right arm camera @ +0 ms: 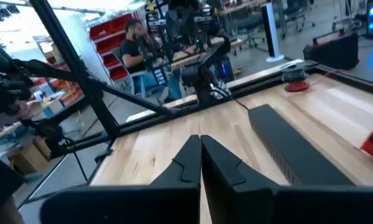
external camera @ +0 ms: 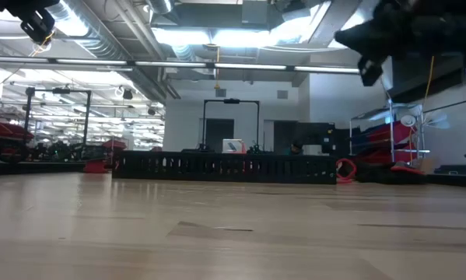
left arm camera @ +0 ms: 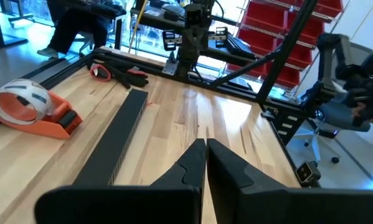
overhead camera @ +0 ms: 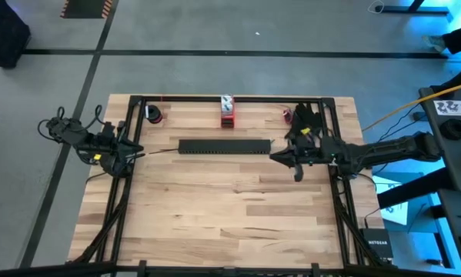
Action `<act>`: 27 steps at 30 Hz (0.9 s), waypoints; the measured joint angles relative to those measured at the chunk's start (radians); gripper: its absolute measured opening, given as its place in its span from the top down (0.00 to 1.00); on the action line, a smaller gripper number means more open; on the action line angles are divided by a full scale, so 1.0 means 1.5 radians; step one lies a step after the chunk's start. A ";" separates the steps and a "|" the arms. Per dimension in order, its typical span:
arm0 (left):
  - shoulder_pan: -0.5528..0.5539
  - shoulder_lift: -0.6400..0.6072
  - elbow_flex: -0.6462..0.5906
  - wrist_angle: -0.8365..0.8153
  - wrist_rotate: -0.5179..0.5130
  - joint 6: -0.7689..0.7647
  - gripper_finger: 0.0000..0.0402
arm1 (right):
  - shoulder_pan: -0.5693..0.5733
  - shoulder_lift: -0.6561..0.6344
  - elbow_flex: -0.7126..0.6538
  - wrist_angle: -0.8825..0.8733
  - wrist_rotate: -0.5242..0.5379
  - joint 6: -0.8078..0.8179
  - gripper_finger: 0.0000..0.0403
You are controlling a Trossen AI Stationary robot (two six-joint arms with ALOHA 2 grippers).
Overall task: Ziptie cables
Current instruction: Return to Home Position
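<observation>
Left pincer (left arm camera: 206, 148) is clenched, its two dark fingers pressed tip to tip with nothing between them. In the overhead picture its arm sits at the left edge of the tabletop (overhead camera: 230, 215), about mid-height in the frame. Right pincer (right arm camera: 200, 142) is clenched on nothing as well, and its arm reaches in from the right of the frame to end just beside the right end of the long black duct (overhead camera: 224, 146). In the low view both arms hang in the upper corners, clear of the wood.

The duct lies flat across the upper middle of the overhead frame, with a smooth black lid on top. A thin cable is visible in the overhead view, running from the duct's left end towards the left pincer.

Behind the duct, top centre, stands an orange tape dispenser (overhead camera: 227, 110). A red roll (overhead camera: 154, 115) sits at the upper left.
</observation>
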 joint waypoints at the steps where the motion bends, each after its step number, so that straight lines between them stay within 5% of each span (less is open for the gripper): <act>1: 0.000 0.000 0.000 0.000 0.000 0.000 0.98 | 0.000 -0.020 -0.017 0.006 0.004 -0.001 0.99; 11: 0.000 0.000 -0.002 0.001 0.000 -0.001 0.98 | 0.000 -0.263 -0.163 0.006 0.040 -0.036 0.99; 19: 0.000 0.000 -0.005 0.008 0.000 -0.029 0.98 | 0.000 -0.470 -0.168 -0.196 0.042 -0.074 0.99; 27: 0.000 0.000 -0.139 0.233 0.109 0.065 0.98 | 0.000 -0.528 -0.168 -0.249 0.032 -0.131 0.99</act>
